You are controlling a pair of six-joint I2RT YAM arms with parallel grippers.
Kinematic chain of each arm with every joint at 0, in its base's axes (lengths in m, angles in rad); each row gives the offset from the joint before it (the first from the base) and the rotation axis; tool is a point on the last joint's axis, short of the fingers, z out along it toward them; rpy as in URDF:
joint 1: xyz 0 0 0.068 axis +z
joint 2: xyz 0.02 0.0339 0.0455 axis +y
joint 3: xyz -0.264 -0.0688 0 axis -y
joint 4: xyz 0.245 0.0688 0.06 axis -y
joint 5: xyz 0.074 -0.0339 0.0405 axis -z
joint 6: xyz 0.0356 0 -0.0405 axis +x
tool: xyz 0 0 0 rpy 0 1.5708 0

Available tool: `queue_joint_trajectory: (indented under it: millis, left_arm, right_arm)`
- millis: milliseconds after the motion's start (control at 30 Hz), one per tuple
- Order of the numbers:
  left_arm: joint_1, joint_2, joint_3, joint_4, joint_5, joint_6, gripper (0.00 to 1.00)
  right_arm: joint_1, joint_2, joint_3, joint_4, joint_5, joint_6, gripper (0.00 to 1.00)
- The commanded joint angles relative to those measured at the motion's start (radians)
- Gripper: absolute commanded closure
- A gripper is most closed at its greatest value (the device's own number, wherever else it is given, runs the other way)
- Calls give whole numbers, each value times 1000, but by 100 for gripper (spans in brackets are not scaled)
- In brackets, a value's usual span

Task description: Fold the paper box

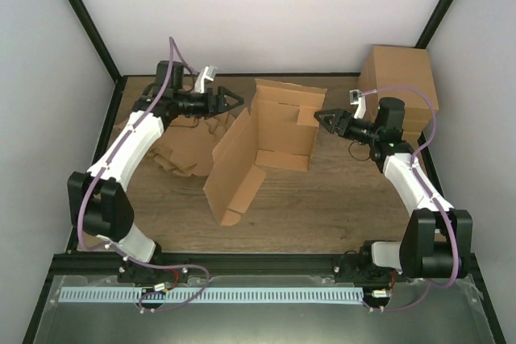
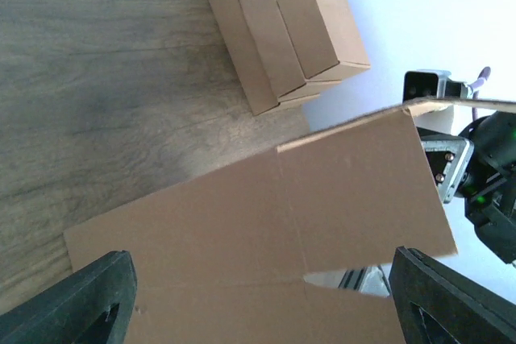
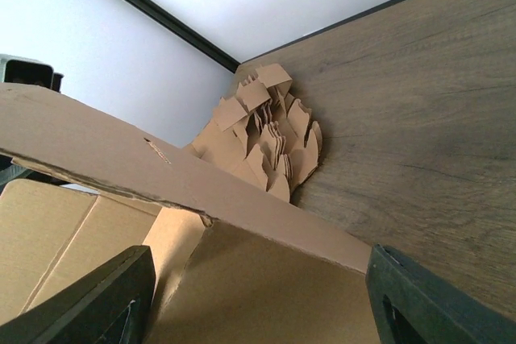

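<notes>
On the desk (image 1: 322, 207), the cardboard box (image 1: 270, 138) is standing half-folded between the left tool (image 1: 234, 102) and right tool (image 1: 325, 120), both gaping released.

The overhead camera hangs high above the near edge of the surface (image 1: 322, 207) and looks down and forward, taking in the whole of it from some way off.

The left wrist camera sits just behind the left hand (image 1: 235, 102), with its dark fingers (image 2: 97, 300) in the bottom corners. It faces sideways across the surface, rolled so the wood stands on the left. The paper box (image 2: 322, 199) fills it close up, with the stack of boxes (image 2: 290, 22) beyond.

The right wrist camera looks the opposite way past the right hand (image 1: 320, 118), low and close against the paper box, toward the heap of blanks (image 3: 270, 142).

All three views share the paper box. The overhead view also takes in the stack and the heap.
</notes>
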Motion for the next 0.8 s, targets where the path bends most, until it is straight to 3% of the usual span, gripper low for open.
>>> queue_joint_trajectory:
  millis: [0,267,533,767]
  left_arm:
    - [-25,47,8,156,53,-54,11]
    - [-93,145,59,119,48,-7,13]
    - [-103,180,61,68,-16,28,24]
    - [-105,190,62,66,-31,28,24]
  right_arm:
    - [-5,16,29,-25,-8,-26,26]
    - [-5,19,27,-24,-12,-28,26]
    - [-5,21,30,-29,-15,-34,26]
    - [-5,-27,76,-115,24,-101,17]
